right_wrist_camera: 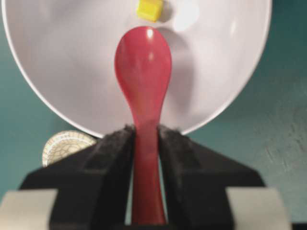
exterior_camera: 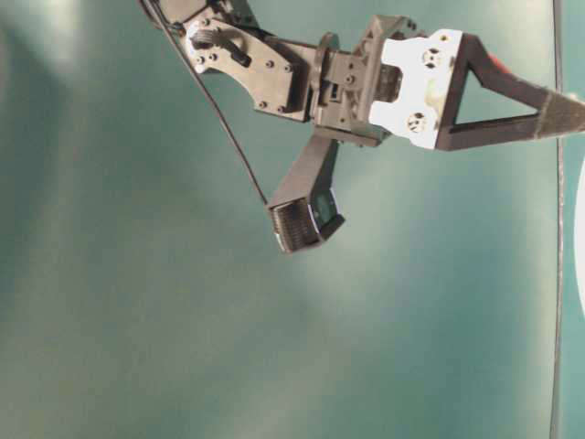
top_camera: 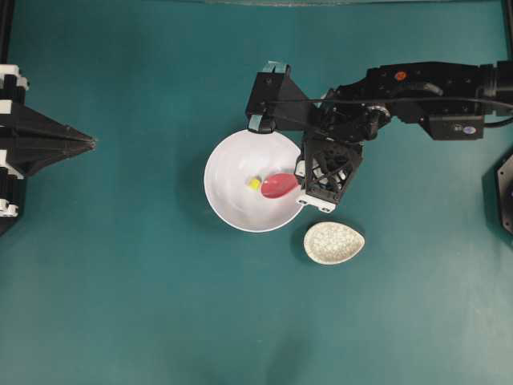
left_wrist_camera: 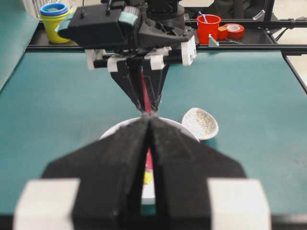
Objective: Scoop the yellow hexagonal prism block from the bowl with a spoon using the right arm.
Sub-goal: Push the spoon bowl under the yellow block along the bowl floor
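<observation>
Spoon tip at the block, centre frame.
My right tool [right_wrist_camera: 145,143] grips the spoon [right_wrist_camera: 143,72]; the yellow block [right_wrist_camera: 149,9] sits in the bowl [right_wrist_camera: 62,72] just beyond. Pushing flat could skid it away.

Bowl [top_camera: 232,204] near the middle of the table [top_camera: 120,305] in the overhead view, with the spoon rest [top_camera: 333,242] just beside it at lower right, apart from the rim. Inside the bowl: block [top_camera: 254,183] left of the spoon [top_camera: 278,185] scoop, just off its tip; spoon handle running right over the rim into the right gripper [top_camera: 309,183]. Left gripper [top_camera: 90,143] well apart at the left edge of the table.
</observation>
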